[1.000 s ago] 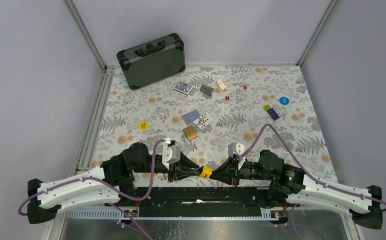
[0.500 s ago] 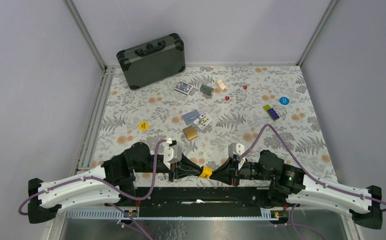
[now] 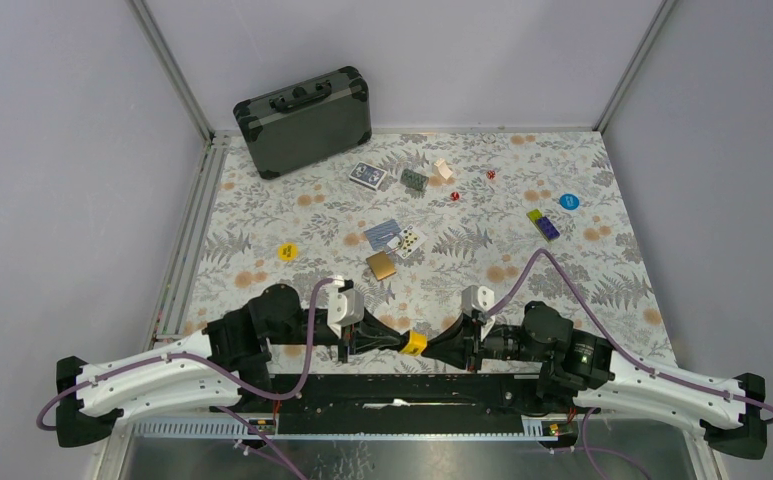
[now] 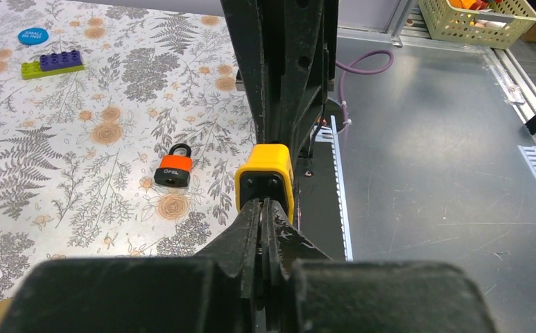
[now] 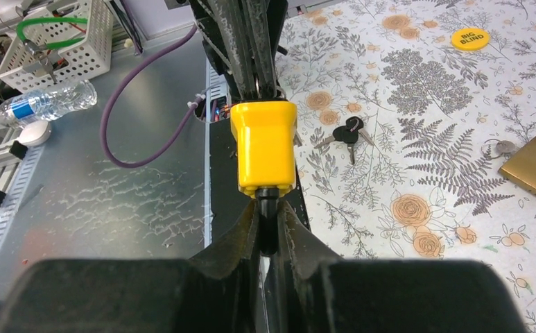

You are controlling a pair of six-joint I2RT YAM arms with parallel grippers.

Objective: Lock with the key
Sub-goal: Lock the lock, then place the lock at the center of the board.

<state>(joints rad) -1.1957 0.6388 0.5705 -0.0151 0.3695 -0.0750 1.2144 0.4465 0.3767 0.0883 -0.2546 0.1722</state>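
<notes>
Where the two arms meet at the near edge of the surface (image 3: pixel 482 270), the yellow padlock (image 5: pixel 263 146) is held between them, lifted off it. The right fingers (image 5: pixel 269 211) are clamped narrow on its black shackle. The left fingers (image 4: pixel 261 211) press against the opposite, keyhole face and are drawn to a thin slit. They seem to pinch the key there, though the tips hide it. A bunch of black-headed keys (image 5: pixel 348 132) lies on the surface just beyond the padlock. An orange lock (image 4: pixel 173 166) lies flat on the surface nearby, apart from both arms.
</notes>
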